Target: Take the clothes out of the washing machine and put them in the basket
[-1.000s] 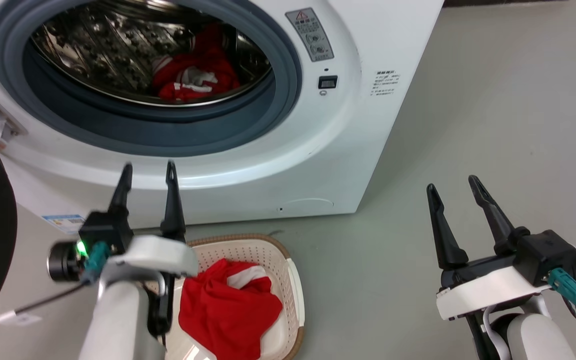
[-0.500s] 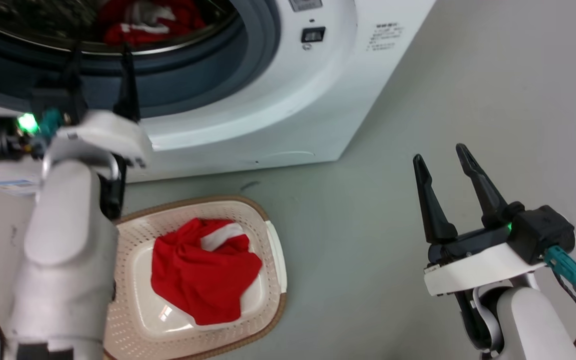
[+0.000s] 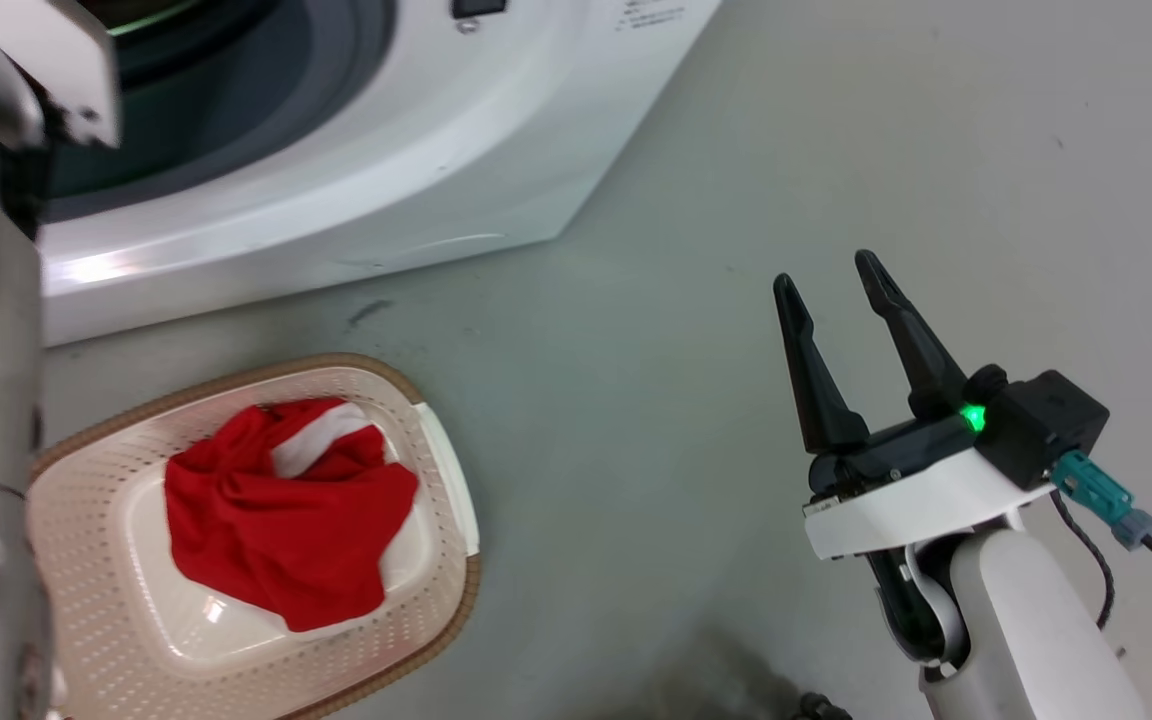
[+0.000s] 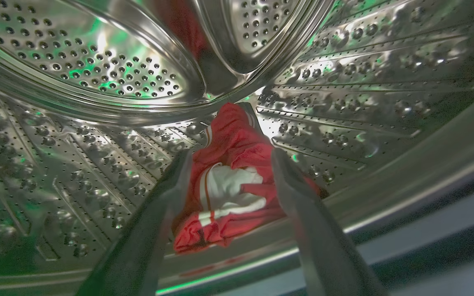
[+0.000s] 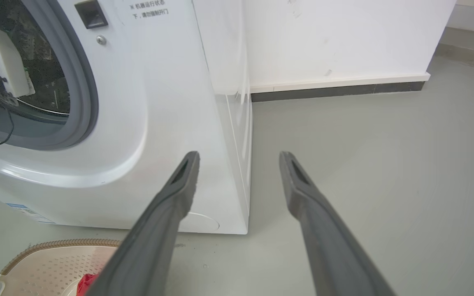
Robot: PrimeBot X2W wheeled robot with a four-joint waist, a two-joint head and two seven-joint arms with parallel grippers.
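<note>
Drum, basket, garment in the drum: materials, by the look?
Drum: steel, probably stainless; mirror-bright, punched holes, green reflections. Basket: moulded plastic, matte cream with a glossy floor; the brown rim looks woven, likely plastic too. Garment: soft cloth, red and white, lying in folds and creases; weave unclear.

One garment (image 4: 228, 185) lies in the washing machine (image 3: 336, 180) drum (image 4: 97, 61), the left gripper (image 4: 231, 153) before it. On the floor (image 3: 636, 350) before the machine, the basket (image 3: 86, 600) holds another garment (image 3: 276, 520). The right gripper (image 3: 826, 268) is right of the machine.
</note>
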